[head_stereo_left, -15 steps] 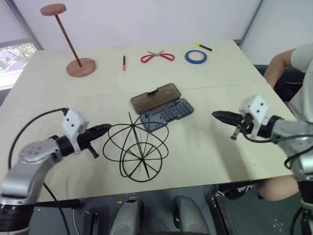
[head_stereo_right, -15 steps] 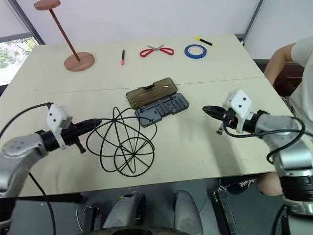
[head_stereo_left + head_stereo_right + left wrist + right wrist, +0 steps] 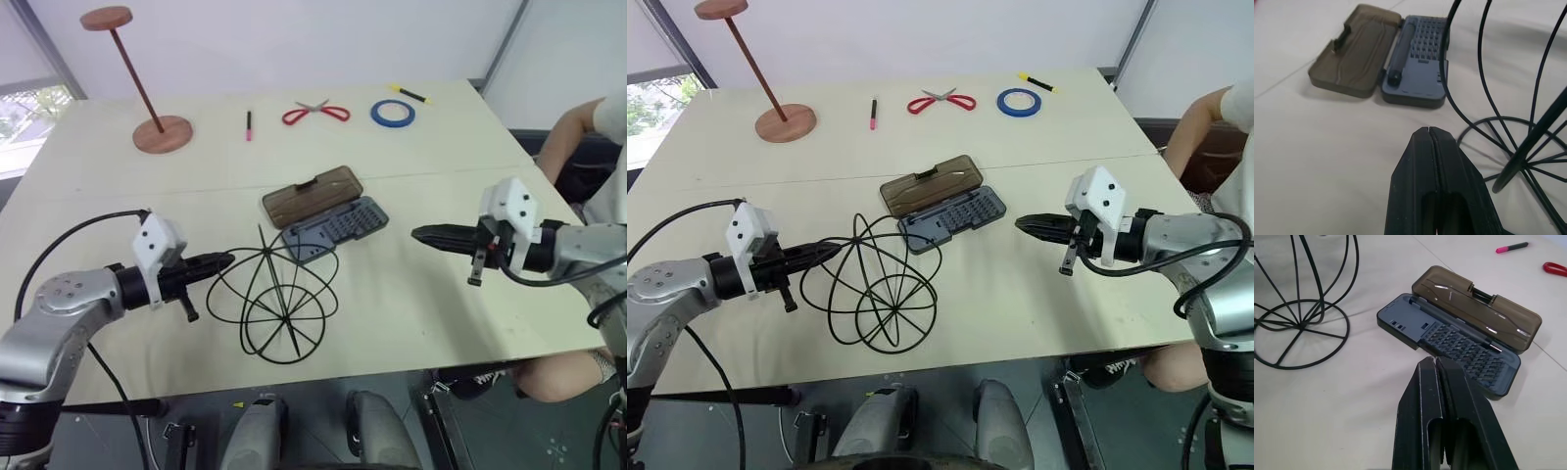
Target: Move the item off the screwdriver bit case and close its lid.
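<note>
Both hands, left and right, have edged inward w/ fingers shut, empty; cage lies on the table beside the case (lid open), and the right hand opens next.

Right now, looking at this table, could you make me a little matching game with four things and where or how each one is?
Things:
1. wire globe
2. lid
3. blue tape roll
4. left gripper

States:
A. lying open beside its tray
B. shut, next to the wire hoops
C. far side of the table, by the scissors
D. standing beside the bit case

Pairs: 1-D, 2-A, 3-C, 4-B
</note>
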Available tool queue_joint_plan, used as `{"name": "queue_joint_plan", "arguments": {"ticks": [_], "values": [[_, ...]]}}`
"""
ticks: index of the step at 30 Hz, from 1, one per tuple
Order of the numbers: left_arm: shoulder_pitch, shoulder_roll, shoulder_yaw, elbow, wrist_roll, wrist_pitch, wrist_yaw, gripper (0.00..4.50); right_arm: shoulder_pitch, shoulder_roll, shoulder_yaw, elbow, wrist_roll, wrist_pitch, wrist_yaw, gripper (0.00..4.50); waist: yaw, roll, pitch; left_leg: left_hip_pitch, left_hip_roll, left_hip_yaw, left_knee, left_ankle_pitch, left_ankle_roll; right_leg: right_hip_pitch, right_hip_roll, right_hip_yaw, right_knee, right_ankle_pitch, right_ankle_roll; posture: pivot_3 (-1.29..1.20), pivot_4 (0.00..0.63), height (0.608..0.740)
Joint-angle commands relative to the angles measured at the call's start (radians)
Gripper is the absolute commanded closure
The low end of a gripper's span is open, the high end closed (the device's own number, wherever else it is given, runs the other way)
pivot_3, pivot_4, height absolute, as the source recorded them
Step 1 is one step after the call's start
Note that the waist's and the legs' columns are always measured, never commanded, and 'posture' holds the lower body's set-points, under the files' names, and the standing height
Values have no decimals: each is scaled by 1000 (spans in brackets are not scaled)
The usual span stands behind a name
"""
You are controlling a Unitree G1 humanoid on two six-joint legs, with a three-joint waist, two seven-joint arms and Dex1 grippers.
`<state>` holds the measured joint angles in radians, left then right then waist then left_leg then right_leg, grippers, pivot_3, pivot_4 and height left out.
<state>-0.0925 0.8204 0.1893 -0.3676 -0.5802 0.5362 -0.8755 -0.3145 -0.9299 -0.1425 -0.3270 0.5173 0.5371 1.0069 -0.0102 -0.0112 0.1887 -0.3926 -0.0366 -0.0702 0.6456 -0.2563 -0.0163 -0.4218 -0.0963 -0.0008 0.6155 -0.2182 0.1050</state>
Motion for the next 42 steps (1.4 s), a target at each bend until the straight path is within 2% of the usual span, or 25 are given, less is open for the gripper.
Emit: {"name": "queue_joint_plan", "arguments": {"ticks": [1,17,22,23,26,35,42], "values": [[-14,6,17,-17,-9,-1,-10,4500,-1,-15,-36,-33,12,-1,-1,4460,0,0,0,0,0,0,0,0,0,0,0,0,0,0,0,0,150,740],[-23,-2,-3,13,26,-21,-18,4500,27,-3,-26,-66,27,10,-7,4460,0,0,0,0,0,0,0,0,0,0,0,0,0,0,0,0,150,740],[-16,-10,-17,33,51,-41,-24,4500,65,-12,-18,-152,98,72,23,2177,1,0,0,0,0,0,0,0,0,0,0,0,0,0,0,0,150,740],[-18,-11,-19,36,54,-42,-27,4500,66,-11,-16,-160,103,79,22,1553,1,0,0,0,0,0,0,0,0,0,0,0,0,0,0,0,150,740],[-26,-15,-22,43,61,-44,-31,4500,66,-5,-11,-180,109,91,14,49,1,0,0,0,1,0,0,0,0,0,-1,0,0,0,0,0,150,740],[-43,-33,-35,50,79,-46,-38,4500,81,4,4,-307,258,211,3,49,2,0,0,0,1,0,0,0,0,0,-1,0,0,0,0,0,150,740],[-50,-36,-42,48,88,-45,-38,4500,36,43,85,-323,272,228,-28,49,2,0,0,-1,1,0,0,0,0,0,-1,0,0,0,0,0,150,740]]}}
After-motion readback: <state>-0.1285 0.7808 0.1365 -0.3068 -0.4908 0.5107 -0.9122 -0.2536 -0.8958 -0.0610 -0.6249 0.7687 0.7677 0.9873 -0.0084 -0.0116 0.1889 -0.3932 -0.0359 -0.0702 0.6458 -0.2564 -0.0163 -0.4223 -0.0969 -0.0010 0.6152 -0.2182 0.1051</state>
